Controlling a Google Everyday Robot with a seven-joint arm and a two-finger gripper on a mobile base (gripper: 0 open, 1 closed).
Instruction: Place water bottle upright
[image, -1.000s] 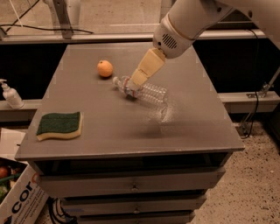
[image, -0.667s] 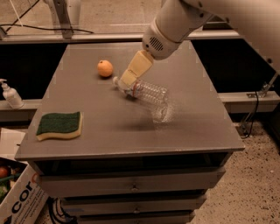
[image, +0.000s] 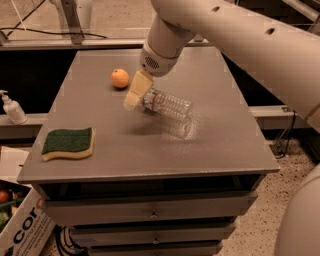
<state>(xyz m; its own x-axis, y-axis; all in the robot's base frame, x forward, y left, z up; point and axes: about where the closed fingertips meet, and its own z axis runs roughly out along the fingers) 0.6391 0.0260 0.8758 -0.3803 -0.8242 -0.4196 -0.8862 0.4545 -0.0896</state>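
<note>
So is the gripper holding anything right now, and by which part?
Cannot tell. The gripper sits at the neck end of the water bottle, which lies on its side on the table, but whether it actually grips the neck is hidden.

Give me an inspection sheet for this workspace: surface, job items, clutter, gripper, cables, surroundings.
Surface: grey table with drawers below.
Job's things: water bottle lying on its side near the middle, not upright.
Clutter: orange toward the back; sponge near the front, at the picture's left.
Gripper: gripper low at the bottle's cap end, between bottle and orange.
Cables: cable hanging at the picture's right.
Surroundings: pump bottle on a ledge beside the table; cardboard box on the floor.
</note>
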